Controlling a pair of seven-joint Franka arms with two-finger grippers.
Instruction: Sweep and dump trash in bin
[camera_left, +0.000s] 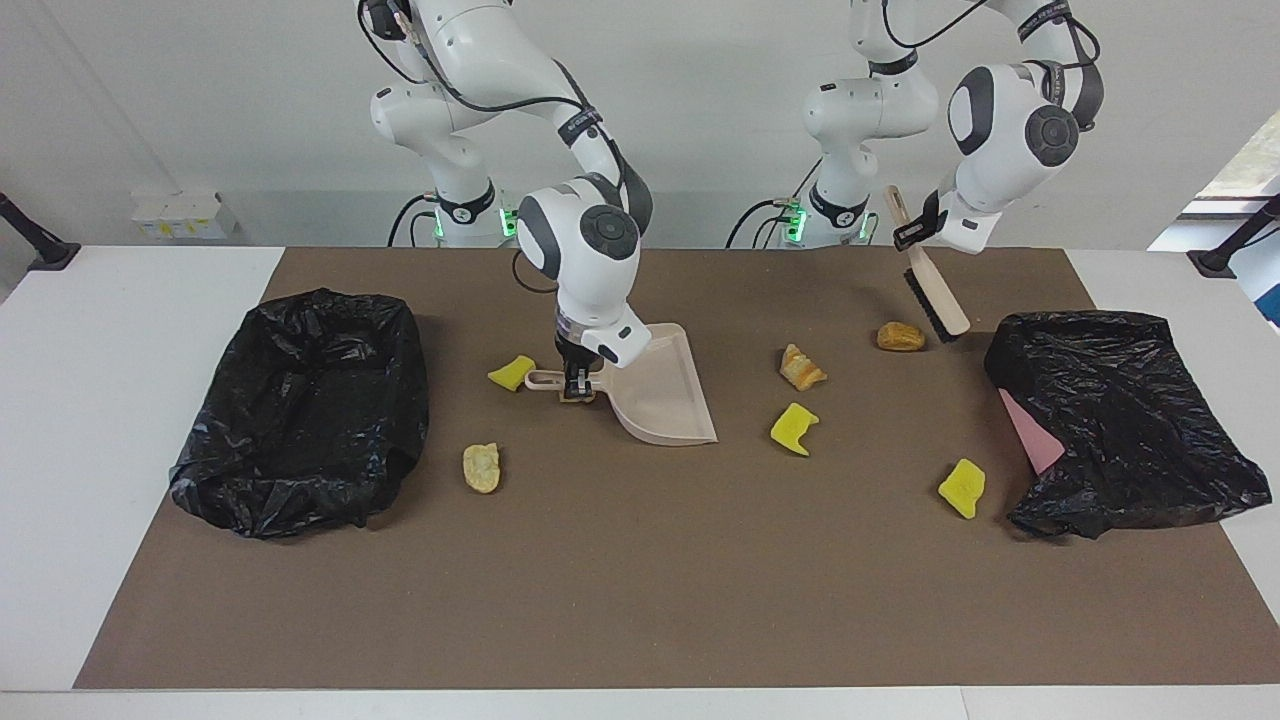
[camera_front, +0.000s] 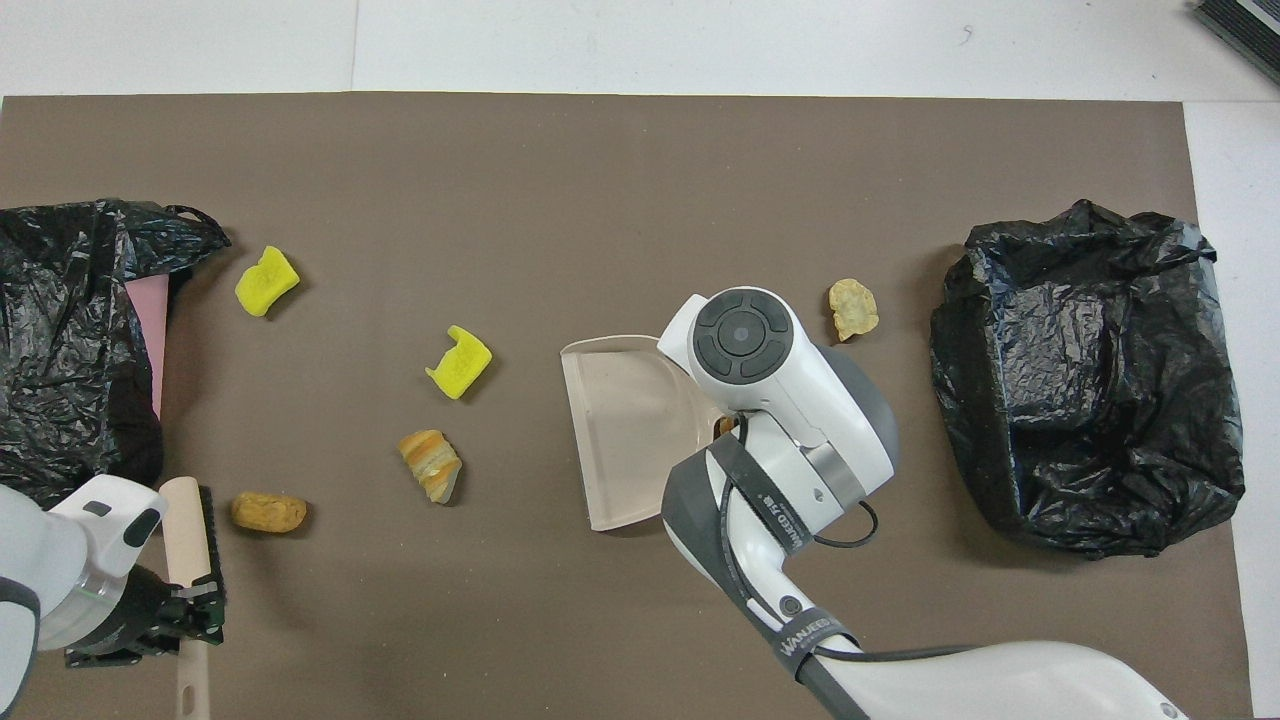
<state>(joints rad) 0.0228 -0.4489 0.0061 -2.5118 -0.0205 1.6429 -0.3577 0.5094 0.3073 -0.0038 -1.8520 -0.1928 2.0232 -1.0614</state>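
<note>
Right gripper (camera_left: 576, 382) clamped tight on the handle of the beige dustpan (camera_left: 664, 397), mid-table; the pan's front edge rests on the brown mat (camera_left: 640, 600) with its open mouth toward the left arm's end, and nothing shows inside the pan. Left gripper (camera_left: 908, 236) pinched shut on the handle of the beige brush (camera_left: 935, 300), held up in the air with bristles pointing down, over the mat just beside the tan chunk (camera_left: 900, 336) and near the black-bagged bin (camera_left: 1120, 420) at the left arm's end. That bin looks collapsed or tipped, with a pink bit of its wall showing past the bag; its inside can't be read. The other bin (camera_left: 305, 405), also lined with a black bag, sits at the right arm's end, mouth up, no trash visible in it. All trash lies loose on the mat: a striped bread chunk (camera_left: 801, 367) and a yellow sponge piece (camera_left: 794, 429) between dustpan and brush, another yellow sponge (camera_left: 962, 488) near the collapsed bin, a yellow sponge scrap (camera_left: 511, 373) just by the dustpan handle tip, a pale bread-like chunk (camera_left: 481, 467) between dustpan and the upright bin. A small tan bit peeks out under the right gripper's fingers; can't tell what it is.
</note>
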